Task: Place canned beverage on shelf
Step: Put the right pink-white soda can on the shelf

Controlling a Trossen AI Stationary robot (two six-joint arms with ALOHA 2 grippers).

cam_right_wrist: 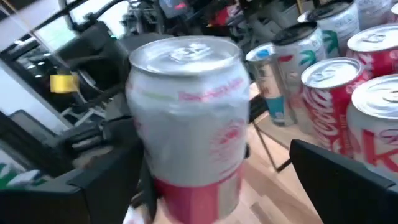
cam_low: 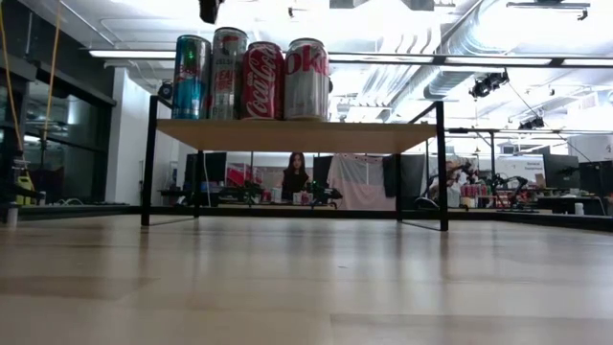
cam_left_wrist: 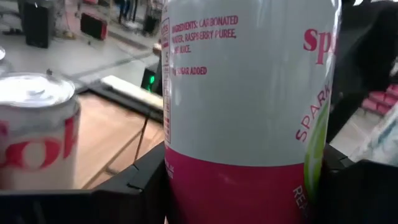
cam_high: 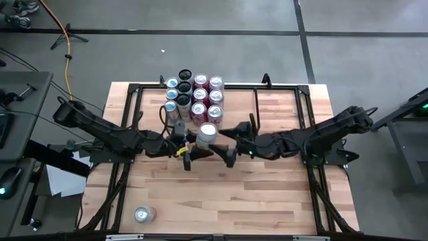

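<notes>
The left gripper (cam_high: 194, 148) is at the centre of the table (cam_high: 267, 201), clamped on an upright silver-and-pink can (cam_high: 208, 134); in the left wrist view the can (cam_left_wrist: 249, 106) fills the space between the two dark fingers (cam_left_wrist: 140, 180), which press on its lower pink band. The right gripper (cam_high: 224, 148) faces it from the 3 o'clock side, jaws spread wide to either side of the same can; in the right wrist view the can (cam_right_wrist: 189, 118) stands between the fingers (cam_right_wrist: 336, 180) with a gap on each side, so this gripper is released and grips nothing. The held can is at the 6 o'clock edge of a cluster of cans (cam_high: 197, 97) standing on the shelf (cam_high: 281, 110), which occupies the 12 o'clock half of the table. From the overhead view, whether the held can rests on the shelf top or hangs just off its front edge cannot be determined. In the low view the shelf (cam_low: 297, 136) is a light wood plank on thin black legs, with four cans (cam_low: 254, 79) visible upright at its left end; a person (cam_low: 295, 175) sits in the room behind. A single red-and-silver can (cam_high: 144, 214) stands on the table at 7 o'clock, well apart from both grippers.
</notes>
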